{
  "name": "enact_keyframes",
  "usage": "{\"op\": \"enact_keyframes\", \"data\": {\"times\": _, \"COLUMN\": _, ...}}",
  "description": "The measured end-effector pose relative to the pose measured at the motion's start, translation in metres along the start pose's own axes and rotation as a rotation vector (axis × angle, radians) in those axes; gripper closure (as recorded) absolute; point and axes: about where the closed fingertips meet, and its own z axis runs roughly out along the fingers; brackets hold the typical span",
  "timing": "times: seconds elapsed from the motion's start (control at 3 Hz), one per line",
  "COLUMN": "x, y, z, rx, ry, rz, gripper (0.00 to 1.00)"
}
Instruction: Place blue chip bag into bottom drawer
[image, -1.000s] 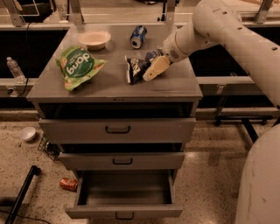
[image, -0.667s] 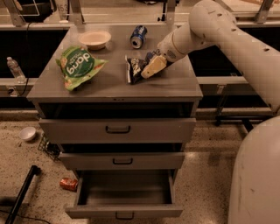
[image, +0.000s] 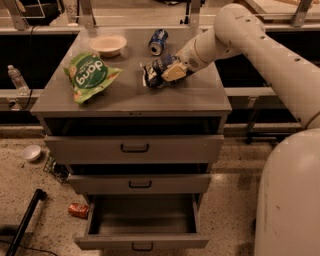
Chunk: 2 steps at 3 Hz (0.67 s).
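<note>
Blue chip bag (image: 150, 77) at tool (image: 168, 71), green "dong" bag (image: 89, 76)

Gripper (image: 166, 71) over cabinet top (image: 130, 97), ctr-right, touching blue chip bag (image: 150, 76). From bag: blue soda can (image: 158, 41) at 12 o'clock, bowl (image: 108, 44) at 10, green bag (image: 89, 75) at 9. Bottom drawer (image: 142, 243) open.

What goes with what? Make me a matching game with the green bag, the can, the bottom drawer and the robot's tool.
Things:
1. green bag
2. can
3. bottom drawer
4. tool

Places or states:
A. pulled open
B. at the blue bag
C. left on the cabinet top, near the bowl
D. lying on its side at the back

Pairs: 1-C, 2-D, 3-A, 4-B
</note>
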Motion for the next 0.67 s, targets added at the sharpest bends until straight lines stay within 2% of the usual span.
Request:
{"op": "enact_keyframes", "data": {"times": 0.33, "x": 0.001, "y": 0.007, "z": -0.025, "rx": -0.026, "ry": -0.002, "rz": 0.026, "gripper": 0.87}}
{"op": "enact_keyframes", "data": {"times": 0.67, "x": 0.008, "y": 0.030, "z": -0.059, "rx": -0.075, "ry": 0.027, "rz": 0.069, "gripper": 1.00}}
